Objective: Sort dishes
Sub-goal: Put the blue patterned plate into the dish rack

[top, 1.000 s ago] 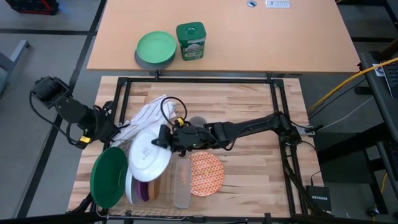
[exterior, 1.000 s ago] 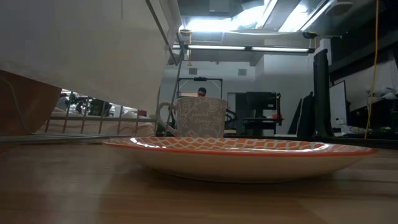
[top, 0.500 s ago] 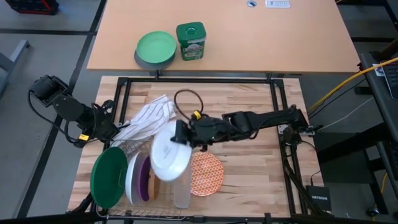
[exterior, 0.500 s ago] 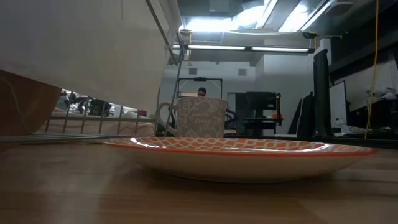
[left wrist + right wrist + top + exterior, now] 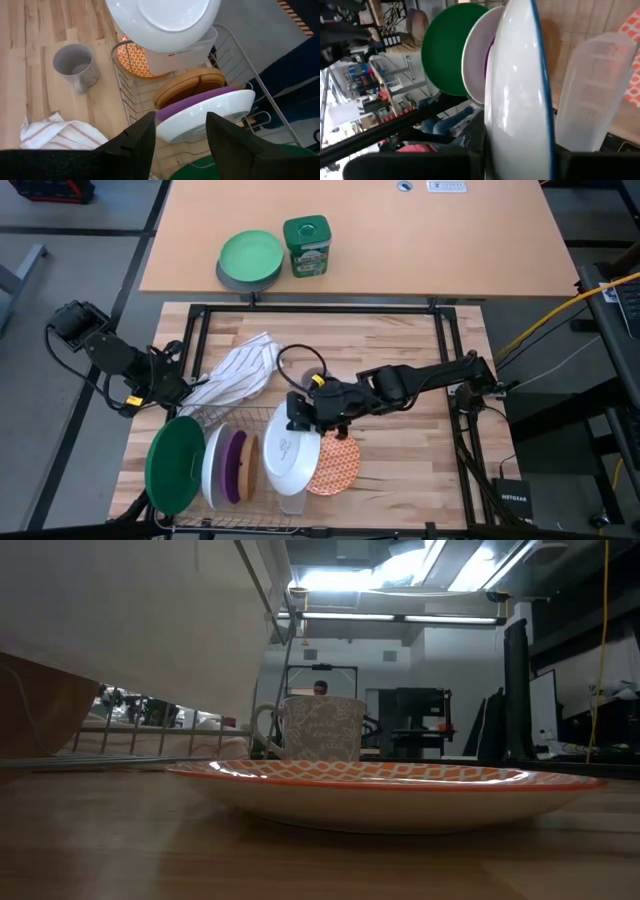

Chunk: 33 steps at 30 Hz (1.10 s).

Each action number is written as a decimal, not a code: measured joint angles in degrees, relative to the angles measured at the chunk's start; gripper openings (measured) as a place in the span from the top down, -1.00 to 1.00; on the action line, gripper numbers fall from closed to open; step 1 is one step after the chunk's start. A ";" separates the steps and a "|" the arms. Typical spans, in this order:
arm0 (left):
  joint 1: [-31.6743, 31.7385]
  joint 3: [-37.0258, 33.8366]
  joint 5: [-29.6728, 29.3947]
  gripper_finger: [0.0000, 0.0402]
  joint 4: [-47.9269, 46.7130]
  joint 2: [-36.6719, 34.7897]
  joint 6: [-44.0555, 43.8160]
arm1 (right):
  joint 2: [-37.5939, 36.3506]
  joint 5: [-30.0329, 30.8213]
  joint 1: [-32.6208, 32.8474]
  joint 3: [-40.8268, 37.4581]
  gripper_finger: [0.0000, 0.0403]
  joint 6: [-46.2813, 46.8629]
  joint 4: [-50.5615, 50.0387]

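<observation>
Right end effector (image 5: 297,412) clamped on the white plate (image 5: 292,459), held on edge just beside the rack's (image 5: 262,418) brown plate (image 5: 252,465); left end effector (image 5: 172,385) apart, waiting farther off.

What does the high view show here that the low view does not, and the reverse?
Only the high view shows both arms: the right gripper shut on the blue-rimmed white plate above the wire rack, the left gripper open beside the striped cloth, the dark green plate racked, and the green tin on the far table. Only the low view shows the room behind, with monitors and ceiling lights. Both show the orange patterned plate lying flat on the wooden table, and the grey mug.
</observation>
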 joint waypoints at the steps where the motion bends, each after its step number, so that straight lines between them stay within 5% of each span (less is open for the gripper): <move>1: 0.00 0.00 -0.04 0.19 0.00 0.00 0.00 | 0.05 -0.02 0.00 0.03 0.79 0.95 -0.29; 33: 0.02 0.00 -2.50 0.19 0.02 0.00 6.58 | 11.39 -5.68 0.00 -0.03 0.79 17.04 2.70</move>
